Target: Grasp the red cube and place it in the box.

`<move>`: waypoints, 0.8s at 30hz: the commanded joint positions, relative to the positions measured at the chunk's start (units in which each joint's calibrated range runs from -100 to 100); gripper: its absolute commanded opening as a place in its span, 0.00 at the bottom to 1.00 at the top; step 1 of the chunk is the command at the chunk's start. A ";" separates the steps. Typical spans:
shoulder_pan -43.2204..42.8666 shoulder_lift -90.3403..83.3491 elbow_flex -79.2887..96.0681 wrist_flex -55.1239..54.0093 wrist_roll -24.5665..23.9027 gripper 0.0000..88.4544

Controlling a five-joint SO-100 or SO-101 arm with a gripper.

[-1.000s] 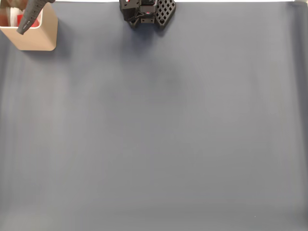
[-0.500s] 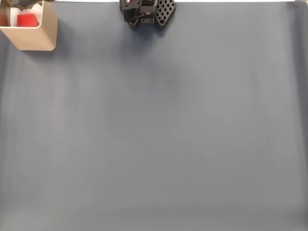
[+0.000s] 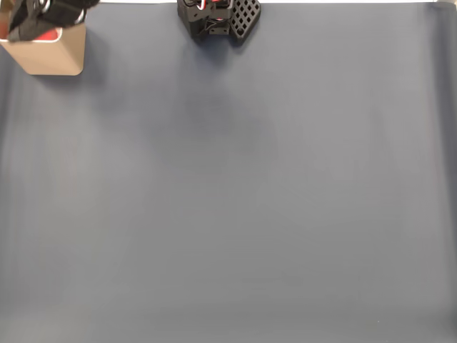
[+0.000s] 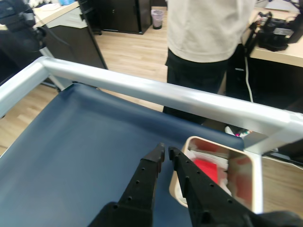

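Observation:
The red cube [image 4: 206, 169] lies inside the tan box [image 4: 256, 176], on its white lining. In the wrist view my gripper [image 4: 166, 150] hovers above and just left of the box, jaws nearly touching and nothing between them. The box [image 3: 53, 57] stands in the top left corner of the fixed view. There my dark arm [image 3: 46, 14] hangs over its opening, with a sliver of the red cube [image 3: 47, 34] showing beneath it.
The arm's black base [image 3: 218, 18] sits at the top middle of the blue mat [image 3: 235, 186]. A metal rail [image 4: 156, 92] borders the table beyond the box. A person [image 4: 208, 28] stands close behind that rail.
One second ago a finger hung above the box across the cube, its tip over the front rim. It then moved away toward the top left. Now the arm's dark body covers the box's opening again.

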 commanded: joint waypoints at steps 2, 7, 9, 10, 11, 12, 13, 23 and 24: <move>-7.27 2.58 -6.55 0.21 0.34 0.00; -15.65 4.31 -8.28 -0.12 0.39 0.00; -18.84 4.92 -8.65 -0.20 0.39 0.00; -20.55 5.18 -8.65 -0.20 0.39 0.00; -22.18 5.26 -8.65 -0.29 0.44 0.00; -23.88 5.35 -8.65 -0.29 0.44 0.00; -25.52 5.35 -8.56 -0.29 0.49 0.00; -40.50 2.75 -4.54 -1.11 0.83 0.00; -41.57 2.14 -3.54 -1.43 0.88 0.00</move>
